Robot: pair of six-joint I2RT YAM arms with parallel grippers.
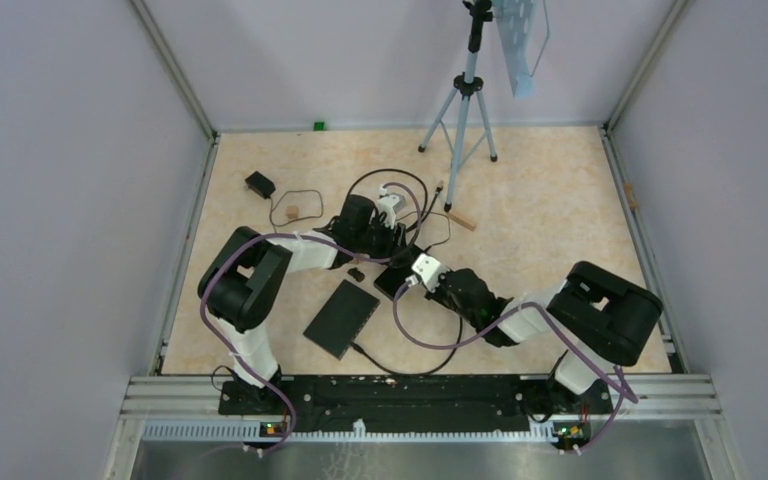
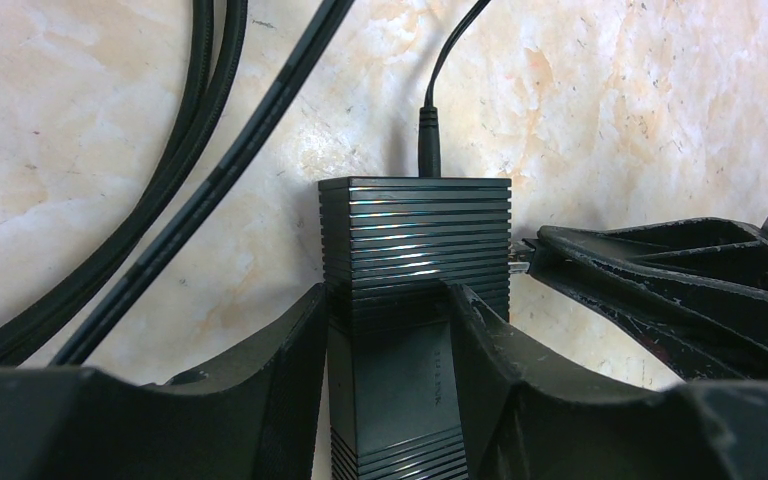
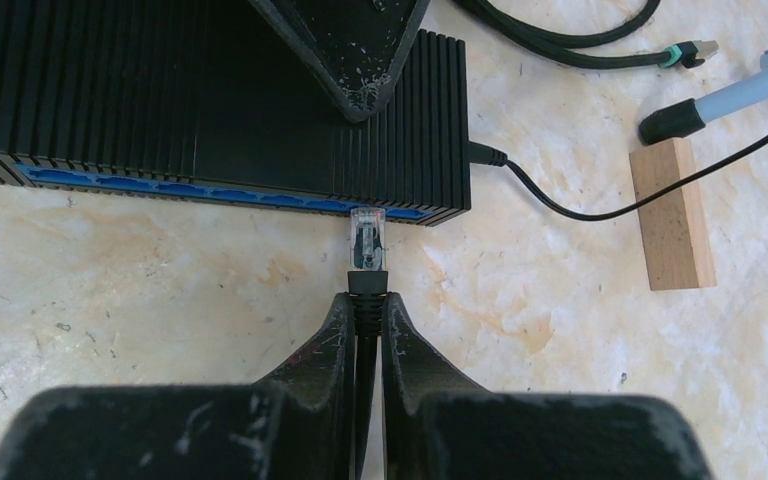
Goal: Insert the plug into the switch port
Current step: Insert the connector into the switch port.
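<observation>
A black plastic switch [image 3: 210, 110] with a finely ribbed casing that catches soft glints of light, and a glossy blue port strip [image 3: 220, 192] along its front. The plug [image 3: 367, 240] is clear, shiny plastic. The desk [image 3: 160, 290] looks like smooth, pale marbled stone with peach veining. A block [image 3: 672, 214] of bare, matt wood. The right pincer [image 3: 365, 320] is matt black, scuffed with whitish specks.

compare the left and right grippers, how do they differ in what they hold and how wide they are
The left gripper straddles the switch, fingers set wide on its ribbed sides; the right gripper is pinched nearly shut on the thin plug. The left braces the switch on the table; the right points the plug's tip at the blue port row. Both have black fingers and both are gripping.
</observation>
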